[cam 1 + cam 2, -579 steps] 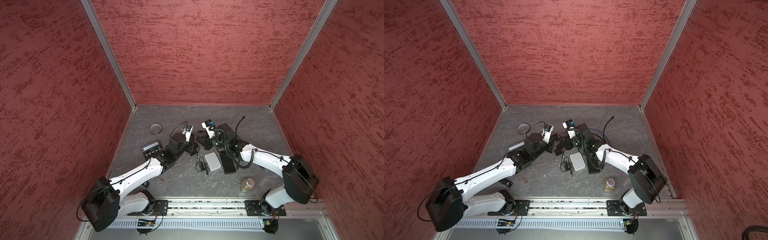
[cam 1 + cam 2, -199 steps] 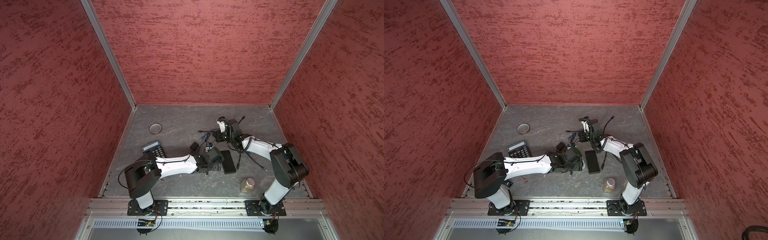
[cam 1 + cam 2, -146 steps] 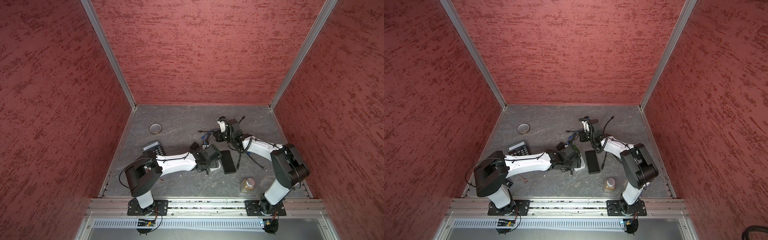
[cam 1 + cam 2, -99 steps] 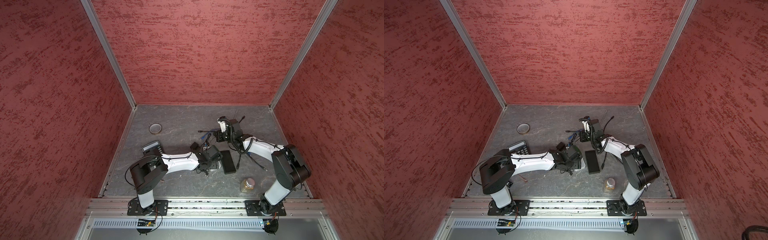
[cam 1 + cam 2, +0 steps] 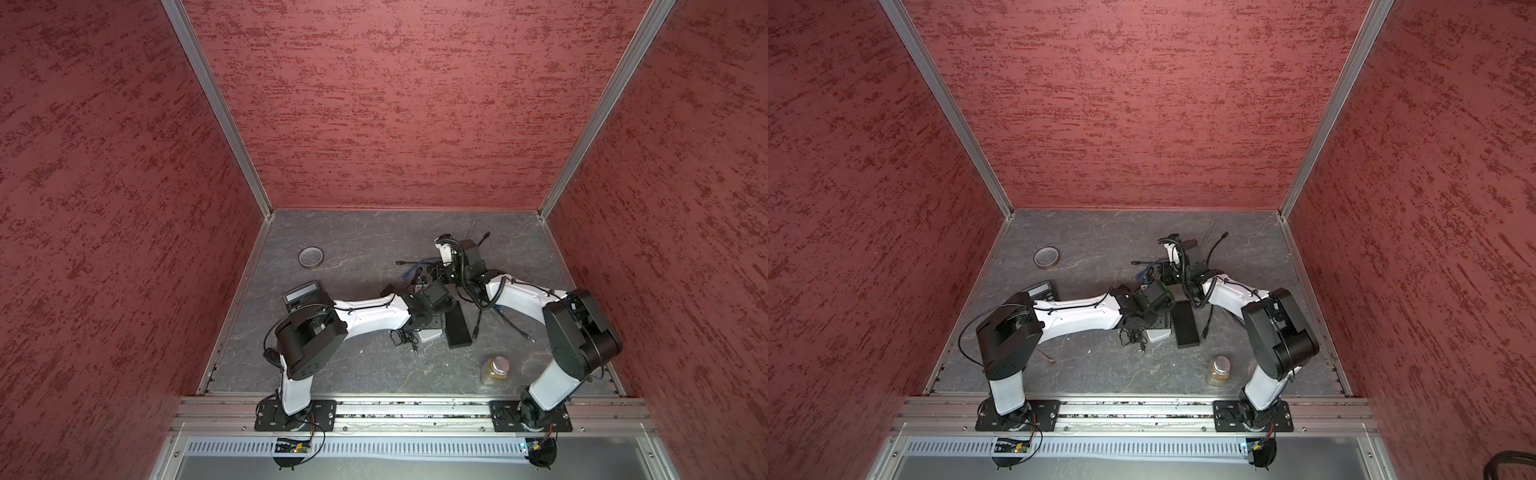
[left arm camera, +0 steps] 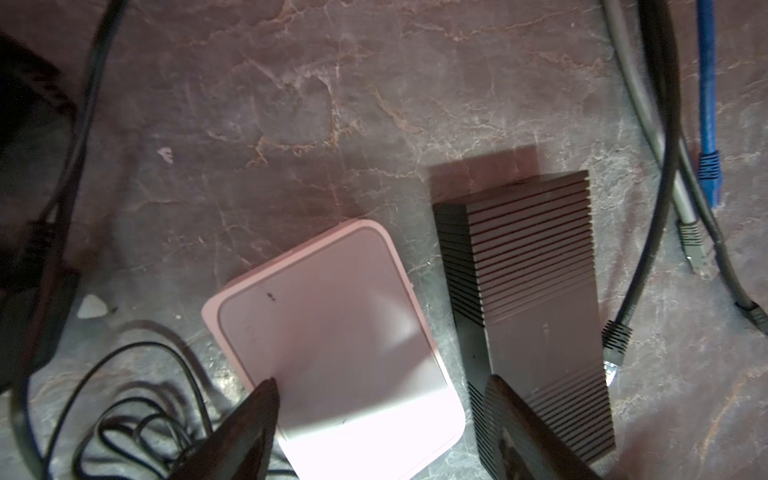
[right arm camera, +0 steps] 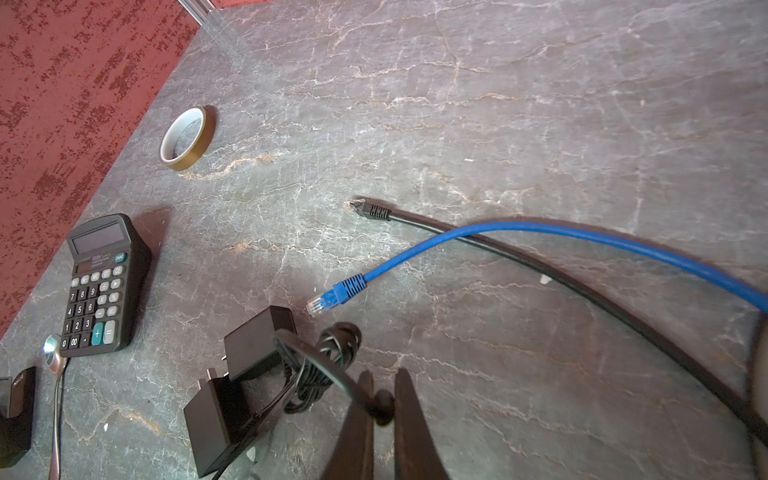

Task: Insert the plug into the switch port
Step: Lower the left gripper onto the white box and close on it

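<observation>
The white switch (image 6: 332, 332) is bracketed by the released left gripper (image 6: 381, 380), while a thin black cord (image 7: 345, 382) is clenched by the right gripper (image 7: 383, 388) near the blue plug (image 7: 328, 299).

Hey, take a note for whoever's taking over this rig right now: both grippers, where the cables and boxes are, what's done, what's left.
Left gripper: jaws open, above the white box, beside the black ribbed box.
Right gripper: jaws shut on a thin black cord near the power adapters.
Blue cable plug and black cable plug lie loose on the table.
Done: cord gripped; nothing seen plugged in.
Left: find the port, not in view, and insert the plug.
</observation>
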